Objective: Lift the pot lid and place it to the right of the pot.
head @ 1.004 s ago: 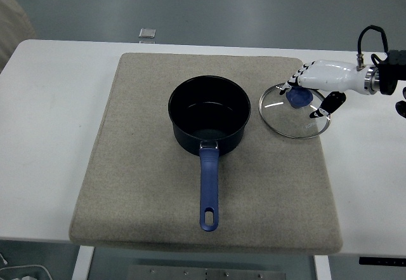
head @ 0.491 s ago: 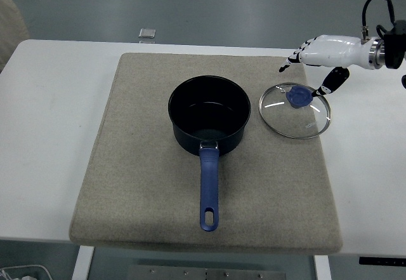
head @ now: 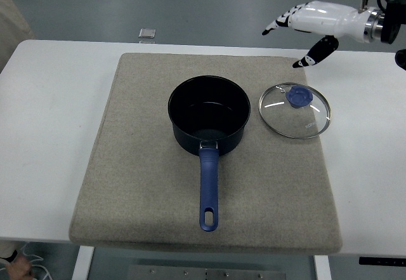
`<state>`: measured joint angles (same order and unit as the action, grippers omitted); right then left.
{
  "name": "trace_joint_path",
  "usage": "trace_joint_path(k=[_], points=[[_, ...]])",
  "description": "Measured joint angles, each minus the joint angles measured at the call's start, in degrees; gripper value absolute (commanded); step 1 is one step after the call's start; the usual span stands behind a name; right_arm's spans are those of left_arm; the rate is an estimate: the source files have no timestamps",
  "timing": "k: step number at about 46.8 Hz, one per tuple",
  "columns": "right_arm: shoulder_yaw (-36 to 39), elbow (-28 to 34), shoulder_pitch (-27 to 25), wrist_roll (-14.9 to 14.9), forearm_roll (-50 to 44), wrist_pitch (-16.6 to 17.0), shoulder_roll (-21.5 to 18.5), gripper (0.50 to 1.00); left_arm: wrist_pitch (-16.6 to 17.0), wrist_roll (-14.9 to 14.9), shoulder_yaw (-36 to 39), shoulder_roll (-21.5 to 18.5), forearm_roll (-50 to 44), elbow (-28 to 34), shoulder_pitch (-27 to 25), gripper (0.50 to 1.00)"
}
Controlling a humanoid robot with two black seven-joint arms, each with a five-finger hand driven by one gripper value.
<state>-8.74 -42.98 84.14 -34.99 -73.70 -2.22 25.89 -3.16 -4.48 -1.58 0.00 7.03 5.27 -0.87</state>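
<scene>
Nearest, pot on grey mat, handle toward the near edge. Just right of it, glass lid flat on the mat: likely stiff, slippery, breakable; best taken by its blue knob. Beyond and above, well clear, right hand, fingers spread, empty.

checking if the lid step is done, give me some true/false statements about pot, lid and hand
1. The glass lid lies on the mat, right of the pot. True.
2. The right hand grips the lid's blue knob. False: it hangs open above the table's far edge, holding nothing.
3. The pot is uncovered. True.
4. The pot's handle points toward the far edge. False: it points to the near edge.
5. The lid leans on the pot. False: a gap separates them.
</scene>
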Motion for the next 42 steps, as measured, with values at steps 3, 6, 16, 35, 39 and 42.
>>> trace_joint_path(k=[3, 6, 16, 35, 39, 42], points=[[1.20, 0.08, 0.00, 0.01, 2.40, 0.17, -0.12, 0.895, 0.00, 0.00, 0.00, 0.00, 0.00, 0.00, 0.00, 1.000], [1.83, 0.18, -0.01, 0.00, 5.10, 0.19, -0.66, 0.895, 0.00, 0.00, 0.00, 0.00, 0.00, 0.00, -0.02, 1.000], [2.08, 0.49, -0.16, 0.01, 21.19, 0.16, -1.21, 0.895, 0.00, 0.00, 0.00, 0.00, 0.00, 0.00, -0.01, 1.000], [1.76, 0.80, -1.19, -0.01, 38.48, 2.35, -1.85, 0.897, 0.00, 0.00, 0.00, 0.00, 0.00, 0.00, -0.01, 1.000], [1.88, 0.97, -1.23, 0.39, 42.83, 3.90, -1.90, 0.901, 0.00, -0.01, 0.00, 0.00, 0.00, 0.00, 0.00, 1.000], [1.89, 1.08, -1.23, 3.74, 47.72, 5.26, -1.90, 0.905, 0.00, 0.00, 0.00, 0.00, 0.00, 0.00, -0.01, 1.000]])
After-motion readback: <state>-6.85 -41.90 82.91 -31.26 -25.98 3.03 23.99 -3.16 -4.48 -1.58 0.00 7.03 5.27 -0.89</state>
